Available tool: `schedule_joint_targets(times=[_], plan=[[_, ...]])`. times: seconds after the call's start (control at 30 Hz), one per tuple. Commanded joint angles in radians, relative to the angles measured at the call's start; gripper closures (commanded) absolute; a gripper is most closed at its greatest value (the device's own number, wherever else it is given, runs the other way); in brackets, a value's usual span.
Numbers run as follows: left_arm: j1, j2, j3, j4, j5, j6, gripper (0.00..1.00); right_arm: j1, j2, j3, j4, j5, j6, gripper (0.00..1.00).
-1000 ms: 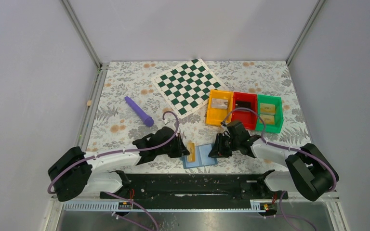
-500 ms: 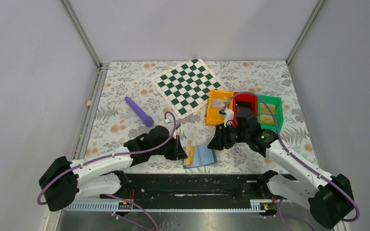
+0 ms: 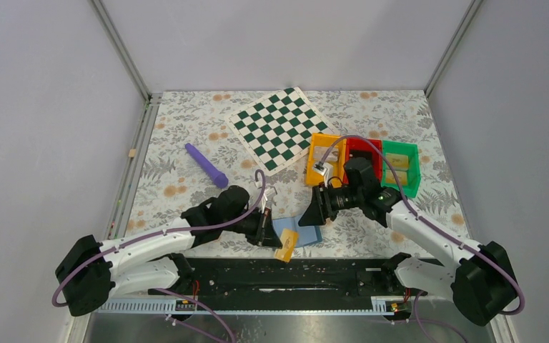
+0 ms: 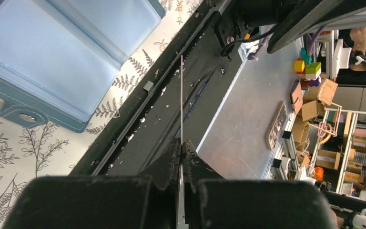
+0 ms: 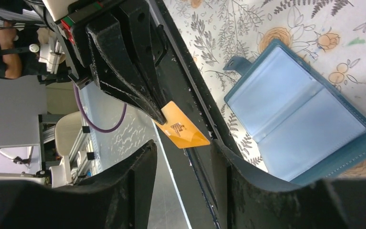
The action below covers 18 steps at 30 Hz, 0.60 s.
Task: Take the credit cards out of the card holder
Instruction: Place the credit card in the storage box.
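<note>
The blue card holder (image 3: 299, 227) lies open on the table's near edge, its pale inner panels showing in the left wrist view (image 4: 66, 52) and the right wrist view (image 5: 298, 124). My left gripper (image 3: 270, 232) is shut on a yellow-gold credit card (image 3: 286, 245), held clear of the holder over the black base rail. In the left wrist view the card shows edge-on (image 4: 181, 95); in the right wrist view its face shows (image 5: 183, 131). My right gripper (image 3: 313, 213) is open and empty, raised just right of the holder, its jaws pointing at the card.
Orange (image 3: 326, 158), red (image 3: 362, 153) and green (image 3: 399, 166) bins stand right of centre, with card-like items inside. A green-white chequered board (image 3: 279, 127) lies at the back. A purple stick (image 3: 206, 165) lies left. The black base rail (image 3: 286, 271) runs along the near edge.
My left gripper has pulled the yellow-gold card out of the holder and toward the near edge. My right gripper has let go of the holder, lifted and turned toward the card.
</note>
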Motion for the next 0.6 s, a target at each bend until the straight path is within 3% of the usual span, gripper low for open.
schedule_joint_targets(times=[0.0,0.4,0.57], plan=[[0.002,-0.017,0.034,0.062,0.08,0.017,1.0,-0.001,0.03,0.001,0.072,-0.084,0.007,0.48],[0.001,-0.015,0.022,0.123,0.141,-0.008,1.0,0.085,0.099,-0.014,0.159,-0.151,0.027,0.49],[0.001,-0.02,0.018,0.148,0.139,-0.011,1.0,0.11,0.108,-0.027,0.172,-0.174,0.022,0.6]])
